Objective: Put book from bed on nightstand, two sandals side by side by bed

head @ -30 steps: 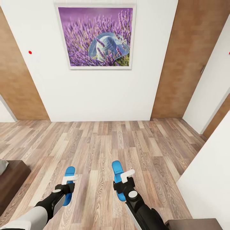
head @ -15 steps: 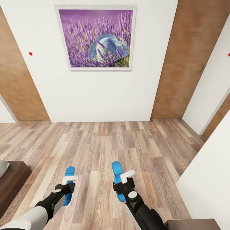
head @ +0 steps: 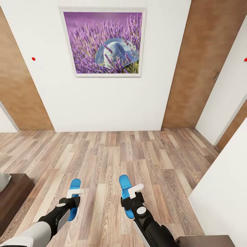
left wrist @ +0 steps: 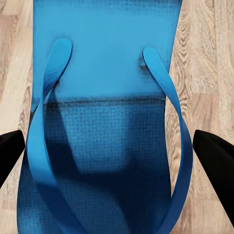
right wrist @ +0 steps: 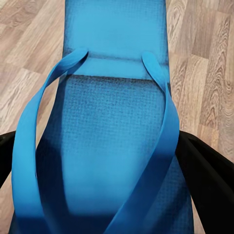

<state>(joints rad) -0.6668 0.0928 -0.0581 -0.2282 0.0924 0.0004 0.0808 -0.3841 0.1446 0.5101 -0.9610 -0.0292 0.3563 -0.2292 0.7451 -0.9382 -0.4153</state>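
left gripper (head: 73, 200): fingers grasping the left blue sandal (head: 74, 196) above the wood floor (head: 113, 154) | right gripper (head: 131, 199): fingers grasping the right blue sandal (head: 125, 195) | lavender picture (head: 103, 42) on the wall ahead

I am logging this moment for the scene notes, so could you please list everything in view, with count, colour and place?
sandals: two, bright blue, one held in each gripper above the floor, left one, right one
picture: one, purple lavender with a pale hat, on the white wall ahead
wall panels: two, brown wood, left and right of the white wall
red dots: two, one on the wall at left, one at the right edge
floor: one, brown wood planks
bed: one corner, dark brown, lower left
left gripper: black, shut on a sandal
right gripper: black, shut on a sandal
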